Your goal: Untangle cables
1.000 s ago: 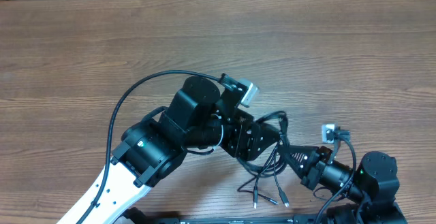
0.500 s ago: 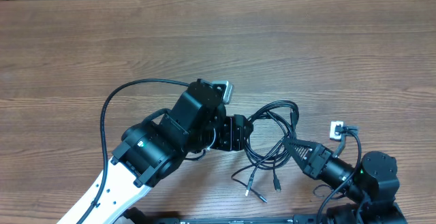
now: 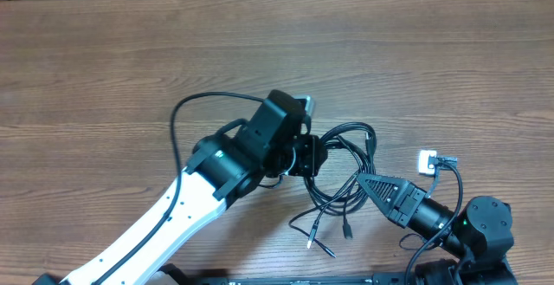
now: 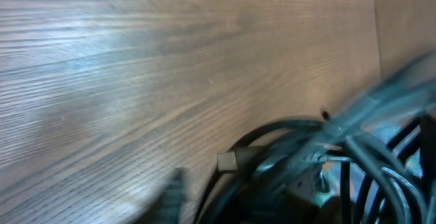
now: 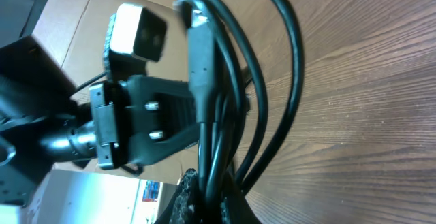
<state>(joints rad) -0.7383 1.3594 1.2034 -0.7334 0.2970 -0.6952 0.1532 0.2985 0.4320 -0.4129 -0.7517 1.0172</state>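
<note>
The cables [image 3: 342,200] are thin black cords held up in a tangled bunch over the table's middle right, with loops toward the far side and small plug ends [image 3: 346,231] trailing toward me. My left gripper [image 3: 313,155] is at the left side of the loops and looks shut on strands there. In the blurred left wrist view the cables [image 4: 272,125] crowd right against the lens. My right gripper [image 3: 363,181] pinches the bunch from the right. The right wrist view shows its fingertips [image 5: 208,197] shut on several strands [image 5: 204,81], with the left gripper [image 5: 157,118] just beyond them.
The wooden table [image 3: 104,68] stretches bare to the left and far side. The left arm's own thick black cable [image 3: 186,107] arches over its white forearm [image 3: 164,220]. A small white connector [image 3: 426,159] sits on the right arm's wiring.
My left gripper has come down onto the cable loops and closed from wide open. The bunch has spread out between the two grippers, and the right gripper has drawn back slightly, still shut.
</note>
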